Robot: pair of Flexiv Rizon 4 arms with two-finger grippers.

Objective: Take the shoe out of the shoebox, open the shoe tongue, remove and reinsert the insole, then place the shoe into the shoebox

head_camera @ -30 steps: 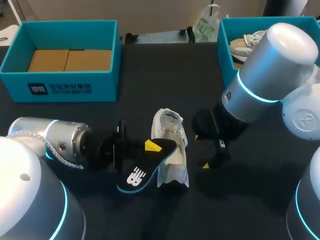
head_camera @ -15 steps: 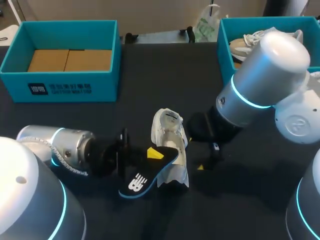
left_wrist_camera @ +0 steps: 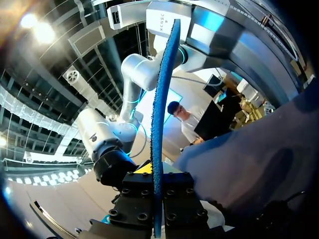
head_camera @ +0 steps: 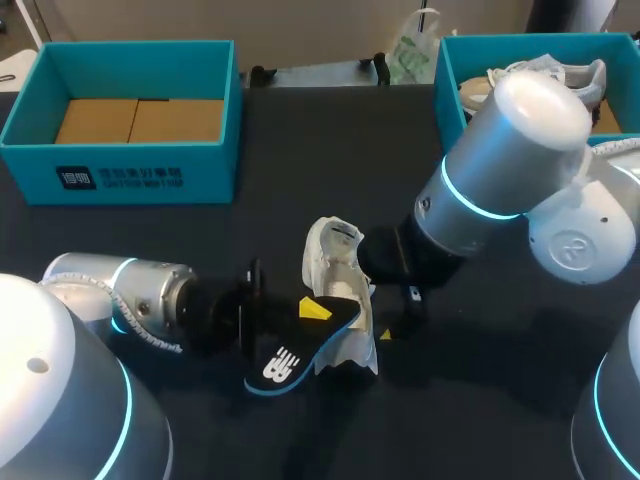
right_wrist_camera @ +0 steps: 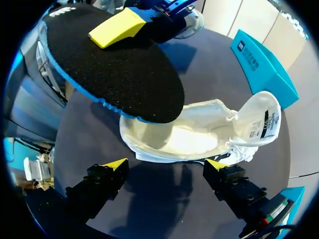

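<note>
Nearest, the left gripper (head_camera: 308, 312) is clamped on the insole (head_camera: 285, 360), holding it on the near side of the shoe (head_camera: 340, 285) with its far end reaching over the shoe's opening. The shoe lies on the dark desk (head_camera: 300, 180), out of any box. The likeliest trouble is at that far end. The insole is pinched at one spot and the rest hangs free, so it could bend or snag on the shoe's collar instead of sliding along the inside. Nothing pins the shoe either. The right gripper (right_wrist_camera: 167, 167) hovers just beside the shoe with its fingers spread and holding nothing, so a push from the insole could shove or tip the shoe. The tongue (right_wrist_camera: 261, 117), folded back, could also flop down over the opening.

Beyond the shoe to the left stands the teal shoebox (head_camera: 120, 165). Beyond it to the right, a second box (head_camera: 450, 90) holds another shoe (head_camera: 500, 85).

Only the right wrist view looks closely into the shoe. It shows the pale interior, the label on the tongue and the insole overlapping one end of the opening, though not whether they touch. The left wrist view shows the insole edge-on between the finger blocks, confirming the grip, but only a bit of the shoe. The head view shows both boxes best.
</note>
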